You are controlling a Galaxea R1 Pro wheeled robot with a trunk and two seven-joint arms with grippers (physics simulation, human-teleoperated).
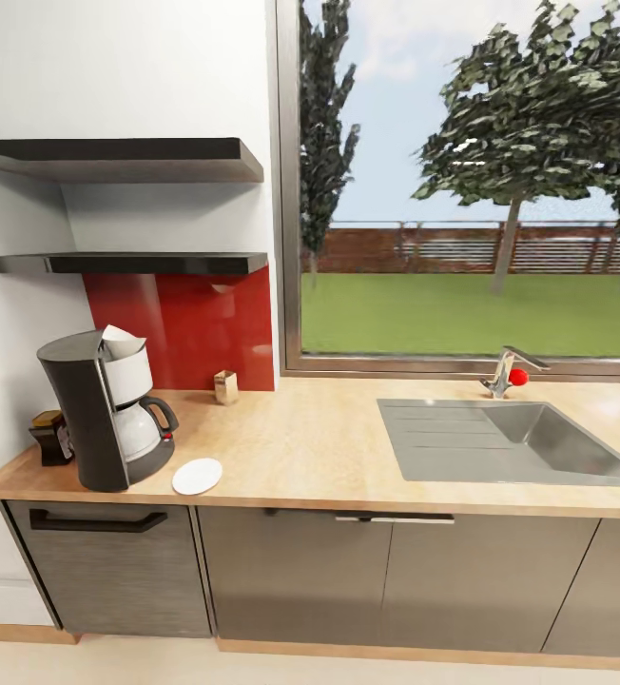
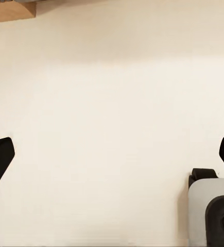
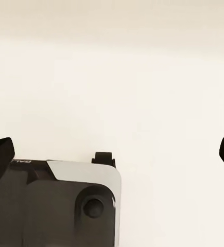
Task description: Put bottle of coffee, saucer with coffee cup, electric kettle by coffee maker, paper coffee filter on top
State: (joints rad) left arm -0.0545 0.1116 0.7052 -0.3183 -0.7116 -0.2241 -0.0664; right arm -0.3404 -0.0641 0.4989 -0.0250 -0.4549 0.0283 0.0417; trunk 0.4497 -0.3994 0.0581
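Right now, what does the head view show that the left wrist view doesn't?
Head view: the black-and-white coffee maker carrying a white paper filter, a small dark brown jar beside it, a flat round white saucer, the light wood countertop and a steel sink. Left wrist view: the open left gripper over pale floor. Shared: nothing identifiable.

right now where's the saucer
In the head view, the saucer lies on the kitchen countertop at its left end, just right of the coffee maker.
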